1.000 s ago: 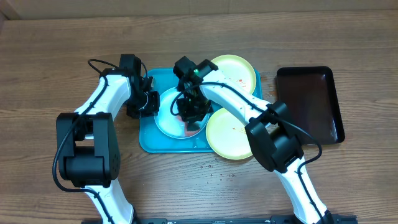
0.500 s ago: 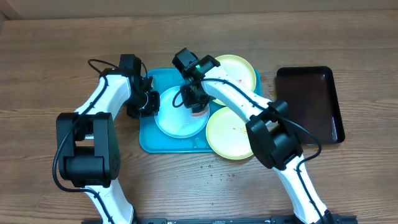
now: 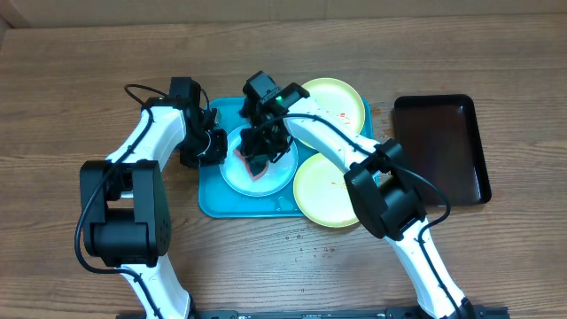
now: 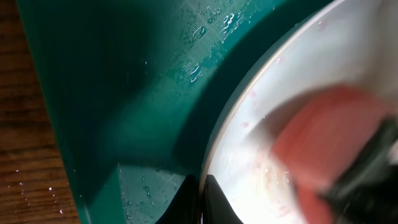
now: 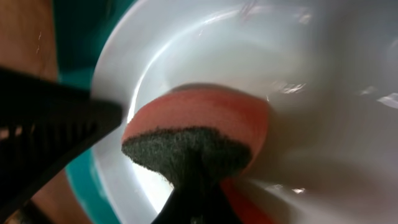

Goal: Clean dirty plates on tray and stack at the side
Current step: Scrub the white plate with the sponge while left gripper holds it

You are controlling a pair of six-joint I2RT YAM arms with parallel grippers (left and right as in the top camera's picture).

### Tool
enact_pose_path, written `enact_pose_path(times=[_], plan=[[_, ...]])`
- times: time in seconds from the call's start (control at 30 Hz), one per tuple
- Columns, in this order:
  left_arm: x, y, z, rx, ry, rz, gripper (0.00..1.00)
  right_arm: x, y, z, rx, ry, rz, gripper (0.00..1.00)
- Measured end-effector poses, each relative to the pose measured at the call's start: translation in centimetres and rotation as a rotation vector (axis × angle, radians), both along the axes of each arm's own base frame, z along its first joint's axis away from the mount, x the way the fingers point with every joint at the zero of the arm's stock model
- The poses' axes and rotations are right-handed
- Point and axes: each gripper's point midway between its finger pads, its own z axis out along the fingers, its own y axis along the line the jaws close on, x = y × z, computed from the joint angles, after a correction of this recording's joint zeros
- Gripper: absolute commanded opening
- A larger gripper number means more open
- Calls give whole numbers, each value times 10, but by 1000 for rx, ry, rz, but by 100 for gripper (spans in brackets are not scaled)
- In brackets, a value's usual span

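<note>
Both clamped, right gripper [image 5: 196, 186] on sponge [image 5: 199, 118] (pink), left gripper [image 4: 200, 200] on plate [image 4: 245, 146]

Robotics lab bench, by look of it. Left arm [image 3: 146, 142] and right arm [image 3: 332, 137], white and black, rising from near edge of wood-grain tabletop [image 3: 71, 53]; black cable [image 3: 146, 89] looping loose. Washing-up staged on bare wood: teal tray [image 3: 213, 202], light blue plate [image 3: 235, 177], yellow-green plates [image 3: 341, 105] [image 3: 321, 193], sponge [image 3: 251, 165], black tray [image 3: 443, 146].
</note>
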Motion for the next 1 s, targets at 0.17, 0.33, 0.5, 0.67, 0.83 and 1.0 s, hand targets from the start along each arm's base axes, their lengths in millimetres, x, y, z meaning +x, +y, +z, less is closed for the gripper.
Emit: enact_pose_path(times=[0.17, 0.33, 0.5, 0.67, 0.83, 1.0], plan=[[0, 2, 0, -1, 0, 6, 4, -23, -11, -4, -66, 75, 25, 4], [0, 2, 0, -16, 3, 11, 4, -22, -38, -9, -213, 55, 12, 4], [1, 0, 0, -24, -1, 10, 4, 3, -66, -9, -368, -62, -40, 4], [3, 0, 0, -24, -4, 14, 4, 40, -75, -8, -403, -198, -102, 4], [3, 2, 0, -23, -5, 20, 4, 64, -58, -4, -325, -291, -126, 4], [3, 3, -1, -23, -4, 25, 4, 65, -30, 0, -198, -288, -105, 4]])
